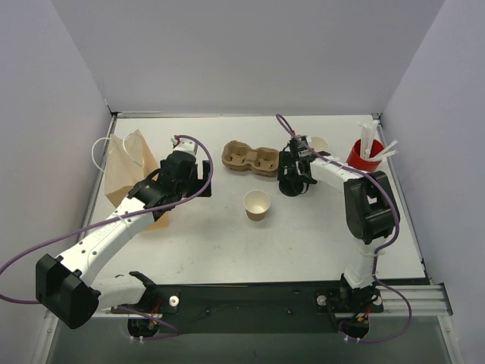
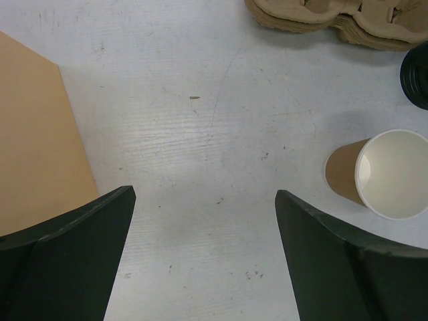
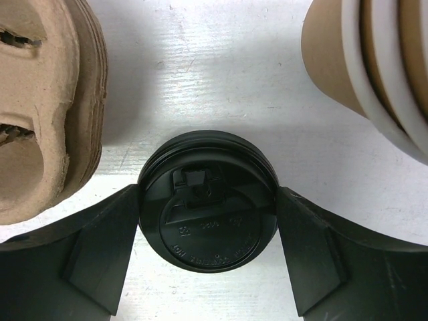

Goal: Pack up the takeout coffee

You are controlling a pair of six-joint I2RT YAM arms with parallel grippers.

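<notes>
The takeout coffee, a small kraft-tan paper cup [image 1: 257,205] with a cream inside, stands upright and open in the middle of the table. It also shows at the right edge of the left wrist view [image 2: 384,172]. My left gripper [image 1: 198,179] is open and empty over bare table [image 2: 204,200], between the brown paper bag [image 1: 127,173] and the cup. My right gripper [image 1: 292,184] is down over a flat round black lid [image 3: 207,227]. Both fingers touch the lid's rim [image 3: 208,192].
A stack of moulded pulp cup carriers [image 1: 250,160] lies behind the cup. A red cup with white sticks [image 1: 365,154] stands at the back right. A nested stack of tan cups [image 3: 374,67] lies just beyond the lid. The bag's edge shows in the left wrist view [image 2: 33,134].
</notes>
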